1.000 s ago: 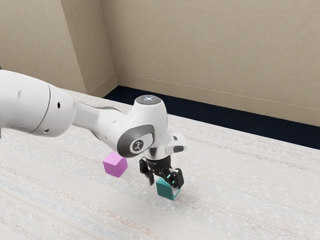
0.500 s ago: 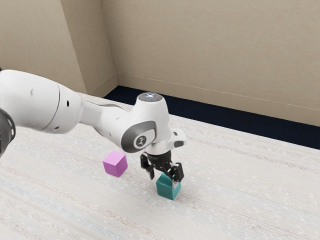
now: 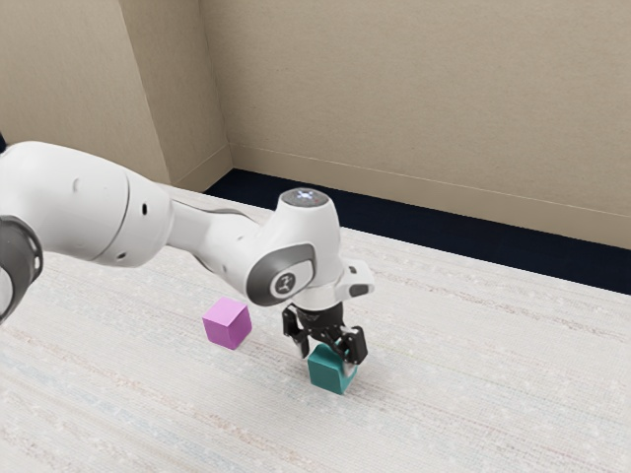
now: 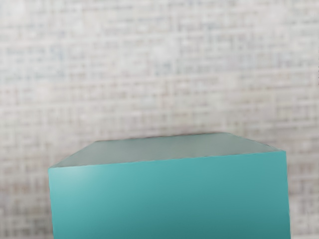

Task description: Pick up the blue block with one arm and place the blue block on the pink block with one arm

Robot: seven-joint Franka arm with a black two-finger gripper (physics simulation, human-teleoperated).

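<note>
Exterior view: the arm reaches in from the exterior view's left, and the gripper (image 3: 328,352) is spread wide, its black fingers straddling the top of the blue block (image 3: 327,376) (more teal than blue, really). The block sits on the table (image 3: 473,394). The pink block (image 3: 227,323) lies near it, toward the exterior view's left, apart. Wrist view: the blue block (image 4: 169,199) sits right under the hand on the woven tabletop (image 4: 159,64).

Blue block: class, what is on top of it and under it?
The gripper hangs just over the blue block, jaws apart. Its top face is bare in the wrist view. The table beneath it is covered.
</note>
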